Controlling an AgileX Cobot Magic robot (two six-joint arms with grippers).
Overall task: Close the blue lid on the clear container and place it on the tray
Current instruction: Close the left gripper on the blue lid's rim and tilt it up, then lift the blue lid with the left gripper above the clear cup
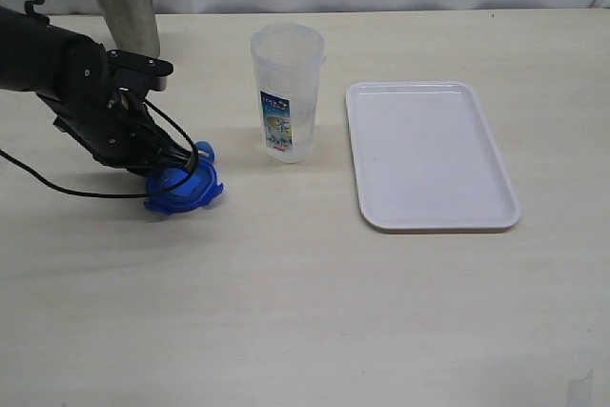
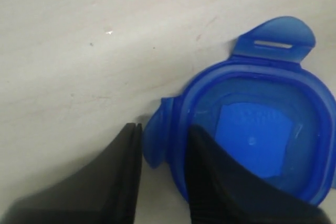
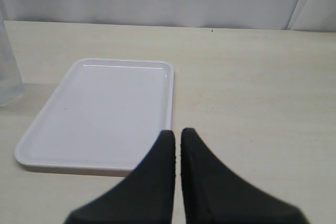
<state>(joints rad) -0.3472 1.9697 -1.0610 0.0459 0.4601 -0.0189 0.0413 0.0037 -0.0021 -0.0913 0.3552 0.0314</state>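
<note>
The blue lid lies upside down on the table left of the middle, its flaps spread out. My left gripper reaches down onto its back-left edge. In the left wrist view that gripper is closing on the blue lid, one finger inside the rim and the other against a side flap. The clear container stands upright and uncovered to the lid's right, its label facing the front. Right of it lies the empty white tray. My right gripper hovers shut and empty near the tray.
A tapered steel cup stands at the back left, just behind my left arm. A black cable loops from that arm down to the table beside the lid. The clear container shows at the edge of the right wrist view.
</note>
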